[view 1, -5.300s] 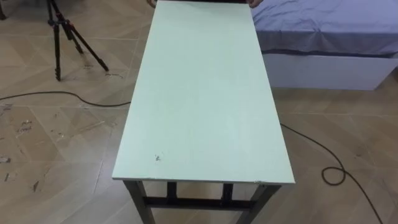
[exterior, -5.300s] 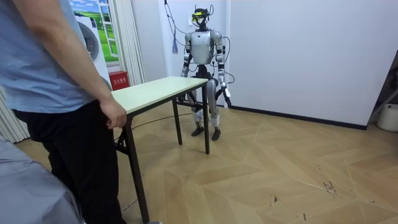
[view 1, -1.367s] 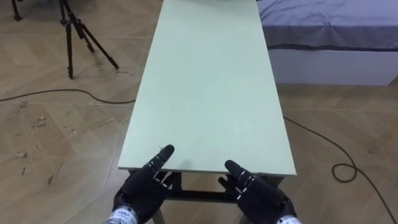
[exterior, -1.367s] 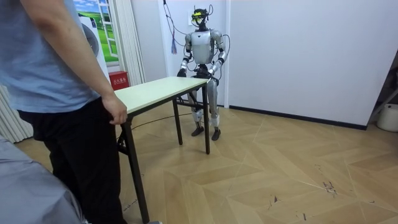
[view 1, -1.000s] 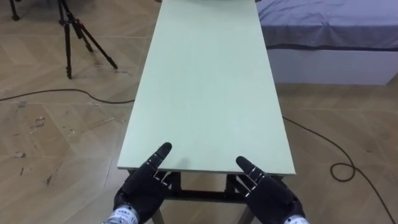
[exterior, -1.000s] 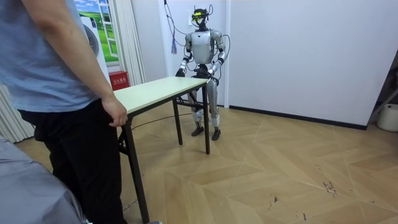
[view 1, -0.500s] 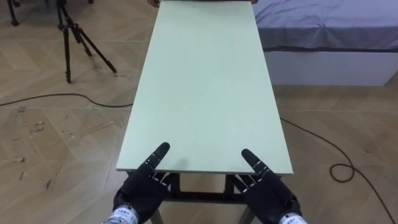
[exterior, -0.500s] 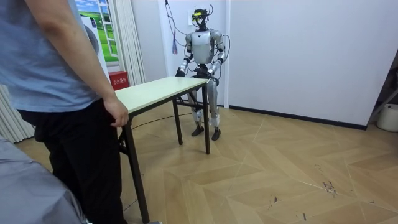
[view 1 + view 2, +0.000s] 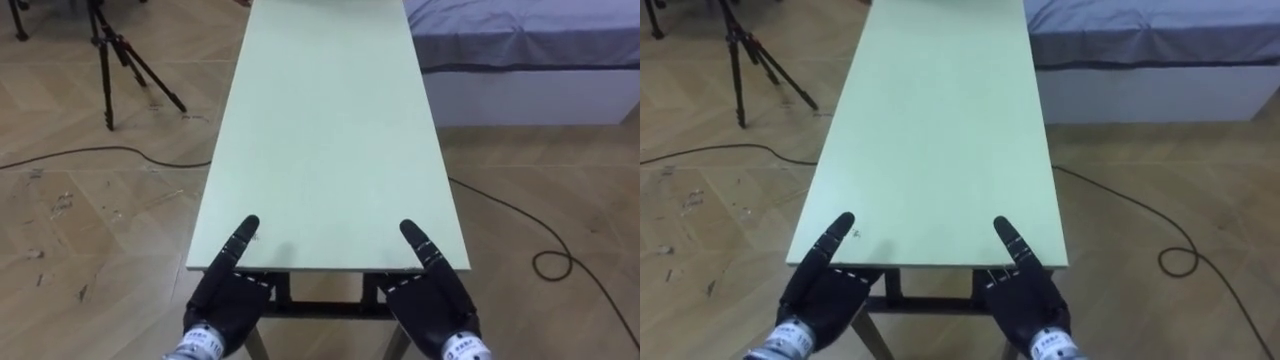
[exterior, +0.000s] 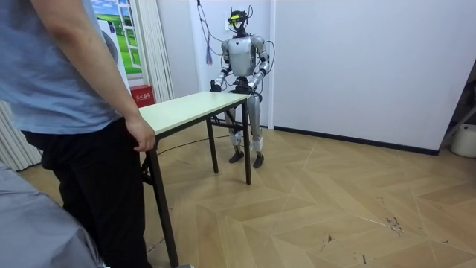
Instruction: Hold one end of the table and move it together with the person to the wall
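A long table (image 9: pixel 325 130) with a pale green top and dark legs stretches away from me. My left hand (image 9: pixel 225 292) is at the left part of its near edge and my right hand (image 9: pixel 432 298) at the right part. Each thumb lies on the top; the rest of each hand reaches under the edge. In the room view I stand upright at one short end of the table (image 10: pixel 186 108). A person (image 10: pixel 67 97) in a blue shirt stands at the other end with a hand (image 10: pixel 139 135) on that end's edge.
A dark tripod (image 9: pixel 108 60) stands on the wooden floor to the left of the table. A bed (image 9: pixel 530 45) with a grey-blue cover is at the far right. Black cables (image 9: pixel 100 155) lie on the floor on both sides.
Both my hands have come up to the near edge, where none showed five seconds ago. In the last second the thumbs slid further onto the top and the right hand shifted right.
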Controlling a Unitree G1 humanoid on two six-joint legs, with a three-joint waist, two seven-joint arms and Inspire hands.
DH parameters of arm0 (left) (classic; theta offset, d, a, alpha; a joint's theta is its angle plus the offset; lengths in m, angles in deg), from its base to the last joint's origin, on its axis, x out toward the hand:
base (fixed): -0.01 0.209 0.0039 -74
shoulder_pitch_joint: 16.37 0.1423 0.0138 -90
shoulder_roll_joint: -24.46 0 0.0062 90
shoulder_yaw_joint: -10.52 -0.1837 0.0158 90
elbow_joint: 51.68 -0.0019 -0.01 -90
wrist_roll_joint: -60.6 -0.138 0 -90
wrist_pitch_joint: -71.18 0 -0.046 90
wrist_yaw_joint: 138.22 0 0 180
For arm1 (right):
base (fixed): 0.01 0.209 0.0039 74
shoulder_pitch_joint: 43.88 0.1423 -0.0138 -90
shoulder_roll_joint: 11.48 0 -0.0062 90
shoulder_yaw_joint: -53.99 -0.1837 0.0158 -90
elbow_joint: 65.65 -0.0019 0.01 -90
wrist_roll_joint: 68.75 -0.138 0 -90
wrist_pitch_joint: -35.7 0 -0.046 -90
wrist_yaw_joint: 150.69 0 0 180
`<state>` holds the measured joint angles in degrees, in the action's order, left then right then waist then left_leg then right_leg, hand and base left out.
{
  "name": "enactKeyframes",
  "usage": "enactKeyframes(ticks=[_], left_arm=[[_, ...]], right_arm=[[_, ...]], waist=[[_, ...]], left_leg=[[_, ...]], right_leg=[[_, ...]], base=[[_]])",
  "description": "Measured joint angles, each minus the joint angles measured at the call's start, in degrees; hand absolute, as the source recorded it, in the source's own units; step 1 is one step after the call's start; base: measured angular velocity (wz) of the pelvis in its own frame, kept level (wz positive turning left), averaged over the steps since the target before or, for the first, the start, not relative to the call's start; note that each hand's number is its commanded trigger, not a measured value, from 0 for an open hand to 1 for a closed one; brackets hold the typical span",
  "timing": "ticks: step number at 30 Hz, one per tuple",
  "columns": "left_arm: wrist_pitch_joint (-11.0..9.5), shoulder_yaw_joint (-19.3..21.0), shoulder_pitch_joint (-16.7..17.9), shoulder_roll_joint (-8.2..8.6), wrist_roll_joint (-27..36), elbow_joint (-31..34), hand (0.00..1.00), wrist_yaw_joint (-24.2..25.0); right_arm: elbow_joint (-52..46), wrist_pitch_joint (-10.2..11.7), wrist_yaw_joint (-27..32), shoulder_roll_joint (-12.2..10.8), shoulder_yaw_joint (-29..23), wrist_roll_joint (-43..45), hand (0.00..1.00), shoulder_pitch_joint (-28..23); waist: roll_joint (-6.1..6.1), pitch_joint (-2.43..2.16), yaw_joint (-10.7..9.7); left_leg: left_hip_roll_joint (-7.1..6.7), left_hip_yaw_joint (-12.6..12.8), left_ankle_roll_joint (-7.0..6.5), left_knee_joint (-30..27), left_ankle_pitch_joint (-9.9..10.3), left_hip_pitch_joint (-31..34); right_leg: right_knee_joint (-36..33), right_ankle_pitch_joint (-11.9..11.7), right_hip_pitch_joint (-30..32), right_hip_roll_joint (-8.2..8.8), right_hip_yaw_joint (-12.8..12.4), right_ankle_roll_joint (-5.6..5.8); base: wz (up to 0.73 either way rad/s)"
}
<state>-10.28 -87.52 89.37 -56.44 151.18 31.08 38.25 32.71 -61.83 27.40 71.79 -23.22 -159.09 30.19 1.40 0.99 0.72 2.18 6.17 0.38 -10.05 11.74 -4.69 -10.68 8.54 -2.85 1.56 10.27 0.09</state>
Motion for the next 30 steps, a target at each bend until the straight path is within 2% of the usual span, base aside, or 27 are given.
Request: enactKeyframes(ticks=[1, 2, 3, 4, 10, 14, 18, 21, 30], left_arm=[[-0.04, 0.00, 0.00, 0.05, 0.04, 0.00, 1.00, 0.00], [-0.21, 0.00, 0.00, 0.23, 0.04, 0.00, 1.00, 0.00], [-0.45, 0.00, 0.00, 0.53, 0.04, 0.02, 1.00, 0.00], [-0.60, 0.00, 0.00, 0.73, 0.04, 0.05, 1.00, 0.01], [-1.79, 0.00, 0.00, 1.78, 0.98, -0.04, 1.00, -0.01], [-1.81, -0.17, 0.04, 2.34, 0.99, -0.94, 1.00, -1.79], [-1.83, -0.14, 0.19, 3.10, 0.95, -0.93, 1.00, -2.96], [-1.83, -0.17, 0.17, 3.37, 0.91, -0.90, 1.00, -3.28], [-2.40, -0.16, -0.40, 3.60, 0.94, -0.90, 1.00, -4.82]], right_arm=[[0.00, 0.00, 0.00, 0.01, 0.00, -0.07, 0.00, 0.00], [0.00, 0.04, 0.00, 0.00, 0.00, -0.13, 0.52, 0.00], [0.00, 0.11, 0.00, 0.00, 0.00, -0.15, 0.85, 0.00], [0.00, 0.17, 0.00, 0.00, 0.00, -0.16, 1.00, 0.00], [0.00, 0.35, 0.00, -0.14, 0.00, -0.17, 1.00, 0.00], [0.15, 0.35, 3.87, -0.97, 0.05, 0.14, 1.00, -0.06], [0.15, 0.49, 5.01, -1.48, 0.05, 0.40, 1.00, -0.43], [0.14, 1.48, 5.02, -1.90, 0.05, 1.97, 1.00, -0.39], [0.09, 1.74, 5.70, -2.39, 0.02, 3.20, 1.00, 0.18]], waist=[[0.00, 0.00, 0.00], [-0.01, 0.00, 0.00], [-0.01, 0.01, 0.03], [-0.01, 0.01, 0.05], [-0.26, 0.17, 0.01], [-0.65, 0.43, -0.10], [-0.64, 0.44, -0.13], [-0.61, 0.42, -0.16], [-0.19, 0.63, -0.46]], left_leg=[[0.00, -0.01, 0.00, -0.08, 0.00, 0.04], [0.00, -0.01, 0.00, -0.12, 0.00, 0.04], [-0.01, -0.01, 0.00, -0.12, 0.00, 0.04], [-0.01, 0.01, 0.00, -0.13, 0.00, 0.05], [-0.01, -0.02, 0.00, -0.13, 0.00, 0.12], [-0.02, -0.07, 0.00, -0.10, 0.00, 0.77], [0.04, -0.15, 0.00, -0.11, 0.00, 1.07], [0.06, -0.15, 0.00, 0.10, 0.00, 0.98], [0.05, -0.06, 0.01, 0.38, 0.01, 0.96]], right_leg=[[0.01, 0.00, 0.00, 0.00, 0.00, 0.00], [0.03, 0.00, 0.00, 0.01, -0.01, 0.00], [0.05, 0.00, 0.00, 0.02, -0.06, 0.00], [0.05, 0.00, 0.00, 0.02, -0.09, 0.00], [0.19, 0.03, 0.01, 0.05, 0.05, 0.00], [0.81, 0.02, 0.52, 0.01, 0.22, -0.02], [0.74, 0.00, 0.92, -0.06, 0.05, -0.03], [0.89, 0.00, 0.85, -0.08, -0.09, -0.03], [0.93, 0.01, 0.92, -0.11, -0.26, -0.02]], base=[[0.00], [0.00], [0.00], [0.00], [0.00], [0.01], [0.00], [0.00], [0.00]])
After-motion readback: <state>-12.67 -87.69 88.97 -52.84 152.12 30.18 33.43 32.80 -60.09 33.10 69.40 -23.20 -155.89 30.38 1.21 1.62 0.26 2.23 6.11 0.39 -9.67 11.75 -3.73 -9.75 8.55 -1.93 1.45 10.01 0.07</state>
